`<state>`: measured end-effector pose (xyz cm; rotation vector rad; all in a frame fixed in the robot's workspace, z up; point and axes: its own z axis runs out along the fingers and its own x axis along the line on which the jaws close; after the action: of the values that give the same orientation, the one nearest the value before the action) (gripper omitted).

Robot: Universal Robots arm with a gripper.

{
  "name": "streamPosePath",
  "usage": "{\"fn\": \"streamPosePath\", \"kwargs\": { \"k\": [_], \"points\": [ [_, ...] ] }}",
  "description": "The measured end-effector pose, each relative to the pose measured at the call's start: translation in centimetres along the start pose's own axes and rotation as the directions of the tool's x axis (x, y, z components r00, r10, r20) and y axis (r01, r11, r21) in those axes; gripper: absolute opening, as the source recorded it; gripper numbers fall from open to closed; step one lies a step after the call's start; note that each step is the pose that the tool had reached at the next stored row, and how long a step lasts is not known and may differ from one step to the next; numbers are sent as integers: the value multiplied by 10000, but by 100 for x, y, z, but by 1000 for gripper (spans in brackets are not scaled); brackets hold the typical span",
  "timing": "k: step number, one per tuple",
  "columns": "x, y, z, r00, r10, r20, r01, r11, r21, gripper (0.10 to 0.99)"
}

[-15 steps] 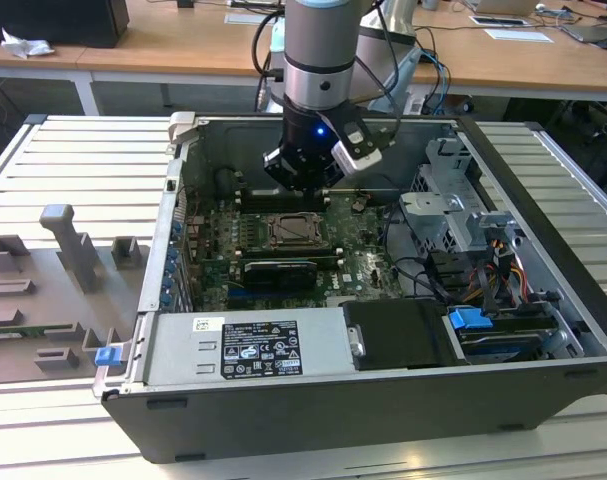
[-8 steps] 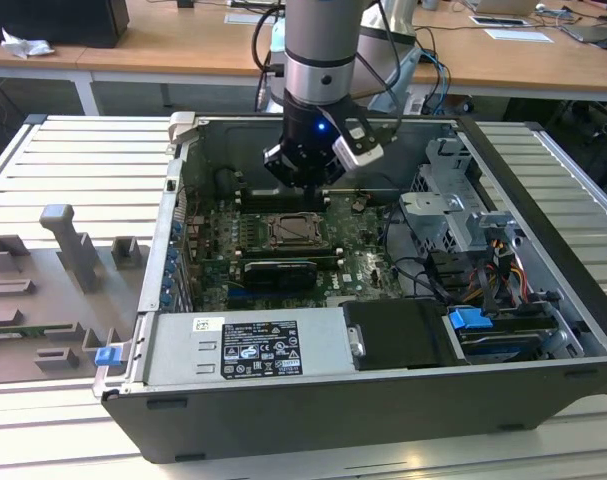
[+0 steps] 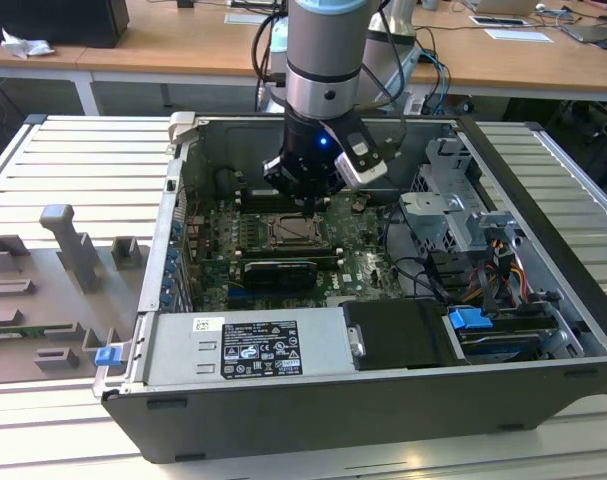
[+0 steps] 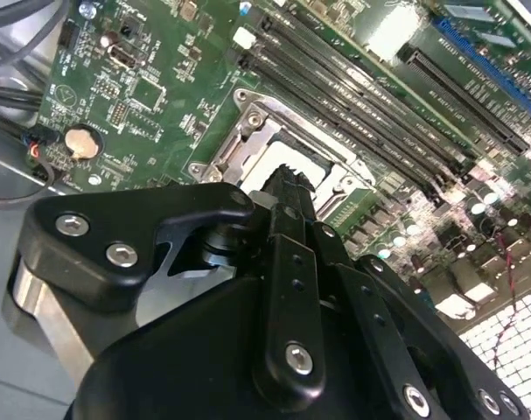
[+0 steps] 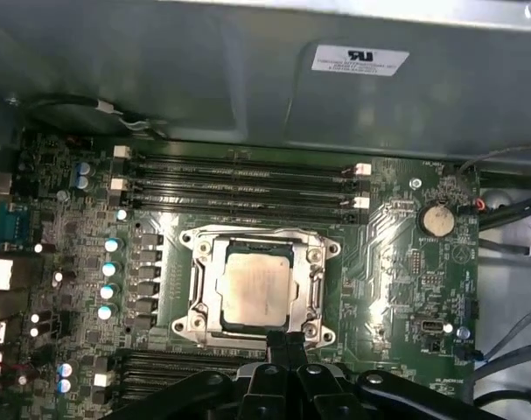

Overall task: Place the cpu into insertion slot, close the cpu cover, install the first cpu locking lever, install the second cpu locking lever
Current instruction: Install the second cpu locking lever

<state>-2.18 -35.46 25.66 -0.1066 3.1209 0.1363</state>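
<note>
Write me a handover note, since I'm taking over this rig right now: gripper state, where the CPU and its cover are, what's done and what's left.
Gripper: shut, holding nothing, its tips just at the near edge of the socket in both wrist views.
The cpu: lying flat in the socket on the motherboard, inside the open computer case.
The cpu cover: down flat around the chip, which shows through its window.
Done: cpu placed, cover looks closed.
Left: the two locking levers; I cannot tell from these views whether either is latched.

Arm (image 3: 326, 60) upright, end effector (image 5: 285, 343) pointing down, fingers together
</note>
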Motion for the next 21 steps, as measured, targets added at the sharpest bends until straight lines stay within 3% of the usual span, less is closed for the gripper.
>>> {"fn": "streamPosePath", "kwargs": {
  "k": [2, 5, 21],
  "points": [
    [4, -55, 42, 10000, 0, -11, 0, 10000, -25, 106],
    [7, -76, 97, 10000, 3, -17, -3, 10000, -26, 106],
    [18, -224, 95, 10000, 2, -19, -2, 10000, -30, 106]
  ]
}}
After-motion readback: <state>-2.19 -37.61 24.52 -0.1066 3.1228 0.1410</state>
